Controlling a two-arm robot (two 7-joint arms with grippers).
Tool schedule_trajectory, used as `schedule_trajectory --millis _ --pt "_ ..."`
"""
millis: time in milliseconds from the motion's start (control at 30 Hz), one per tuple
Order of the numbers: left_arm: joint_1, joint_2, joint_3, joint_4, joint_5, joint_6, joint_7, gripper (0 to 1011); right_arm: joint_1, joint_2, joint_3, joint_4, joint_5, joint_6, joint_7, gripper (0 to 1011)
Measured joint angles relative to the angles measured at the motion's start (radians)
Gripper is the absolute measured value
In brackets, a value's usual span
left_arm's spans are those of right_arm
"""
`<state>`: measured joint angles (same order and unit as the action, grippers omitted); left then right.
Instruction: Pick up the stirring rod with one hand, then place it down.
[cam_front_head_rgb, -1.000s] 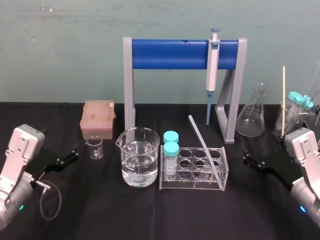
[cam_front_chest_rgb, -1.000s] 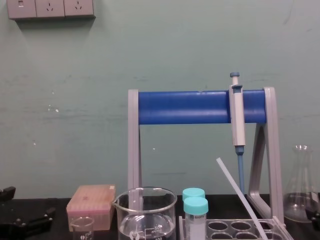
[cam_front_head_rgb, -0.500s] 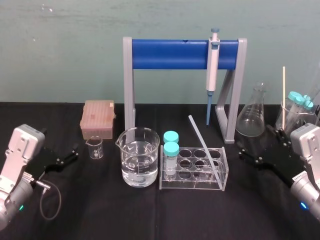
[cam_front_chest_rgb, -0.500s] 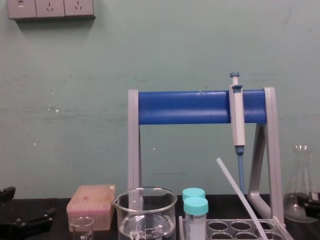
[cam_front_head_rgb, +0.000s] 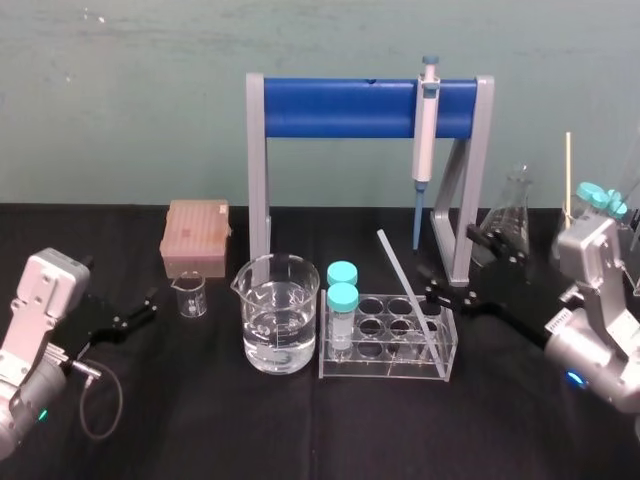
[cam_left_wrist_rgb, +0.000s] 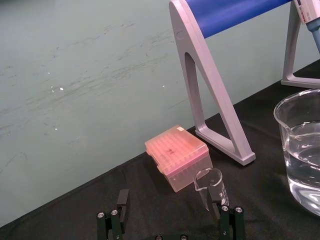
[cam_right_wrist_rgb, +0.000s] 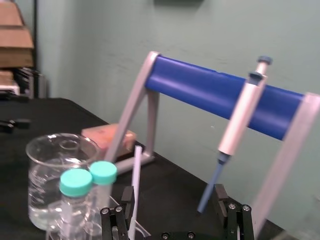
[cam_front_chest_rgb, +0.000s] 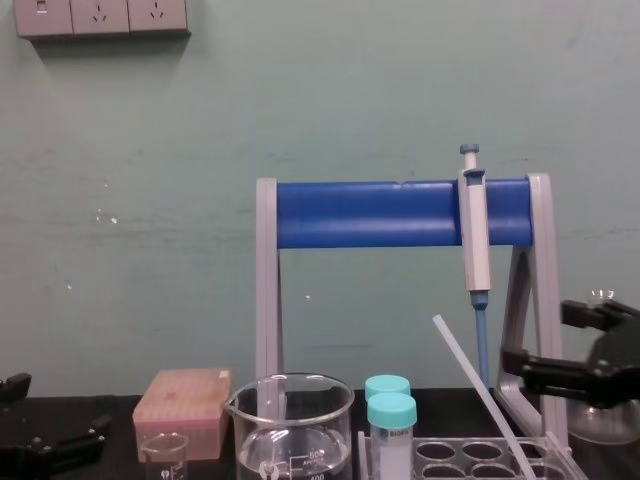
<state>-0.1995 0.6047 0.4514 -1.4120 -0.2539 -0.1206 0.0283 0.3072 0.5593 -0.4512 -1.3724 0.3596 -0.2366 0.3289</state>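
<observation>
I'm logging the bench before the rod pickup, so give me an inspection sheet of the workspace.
Surface: black table, no spills seen.
Job's things: rod leaning in the rack, ungripped.
Clutter: beaker with clear liquid, small beaker, tip box, capped tubes in the rack, pipette hanging on the stand, flask.
End effectors: right end effector open, off the table, just right of the rod; left end effector open, low at the table's left.
Cables: cable loop by the left arm.
Surroundings: green wall, sockets.
</observation>
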Motion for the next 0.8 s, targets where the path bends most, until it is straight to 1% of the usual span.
schedule_trajectory --millis 100,267,300,433,533,667,800 --pt "0.000 0.000 0.000 0.000 0.000 0.000 0.000 1000 0.044 -0.028 -0.010 0.048 0.016 0.002 0.065 1000" --pt "0.000 0.000 0.000 0.000 0.000 0.000 0.000 1000 0.094 -0.060 -0.021 0.110 0.036 0.012 0.142 1000" --pt "0.000 0.000 0.000 0.000 0.000 0.000 0.000 1000 0.109 -0.070 -0.023 0.129 0.044 0.017 0.168 1000" --pt "0.000 0.000 0.000 0.000 0.000 0.000 0.000 1000 0.137 -0.090 -0.027 0.165 0.061 0.033 0.213 1000" --pt "0.000 0.000 0.000 0.000 0.000 0.000 0.000 1000 0.171 -0.118 -0.029 0.218 0.085 0.066 0.265 1000" --pt "0.000 0.000 0.000 0.000 0.000 0.000 0.000 1000 0.195 -0.139 -0.028 0.261 0.100 0.094 0.301 1000" --pt "0.000 0.000 0.000 0.000 0.000 0.000 0.000 1000 0.210 -0.156 -0.025 0.294 0.103 0.110 0.323 1000"
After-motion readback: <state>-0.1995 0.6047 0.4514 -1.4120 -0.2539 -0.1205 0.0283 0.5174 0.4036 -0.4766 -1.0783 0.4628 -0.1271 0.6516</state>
